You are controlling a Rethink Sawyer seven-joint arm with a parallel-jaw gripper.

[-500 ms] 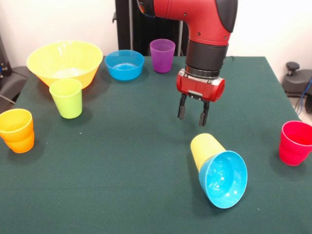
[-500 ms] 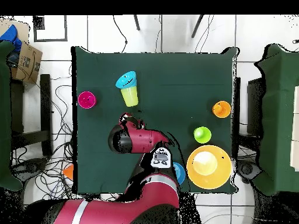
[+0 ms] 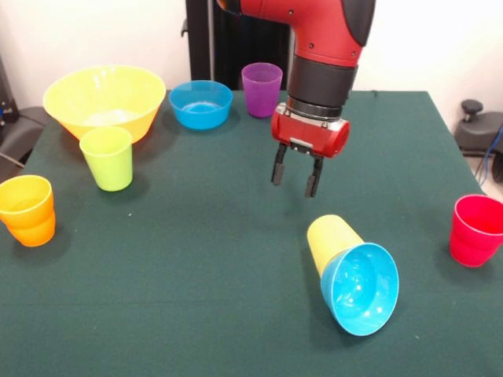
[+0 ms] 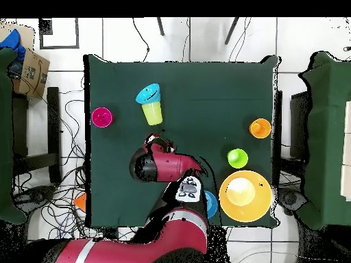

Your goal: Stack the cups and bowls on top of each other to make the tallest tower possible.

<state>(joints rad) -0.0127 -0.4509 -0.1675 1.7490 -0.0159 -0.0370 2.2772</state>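
A yellow cup (image 3: pixel 329 238) lies tipped on its side with a small blue bowl (image 3: pixel 362 289) stuck in its mouth; the pair shows in the overhead view (image 4: pixel 150 104) too. My gripper (image 3: pixel 294 179) hangs open and empty above the table, up and left of the fallen pair. A lime green cup (image 3: pixel 108 158), an orange cup (image 3: pixel 27 210), a red cup (image 3: pixel 476 230) and a purple cup (image 3: pixel 262 89) stand upright. A second small blue bowl (image 3: pixel 200 104) and a large yellow bowl (image 3: pixel 104 100) sit at the far side.
The green table (image 3: pixel 196 259) ends close behind the purple cup and near the red cup at the right edge. In the overhead view my arm (image 4: pixel 164 171) covers part of the table near the base.
My gripper has moved a little left and away from the fallen yellow cup and blue bowl. The cups and bowls have not moved.
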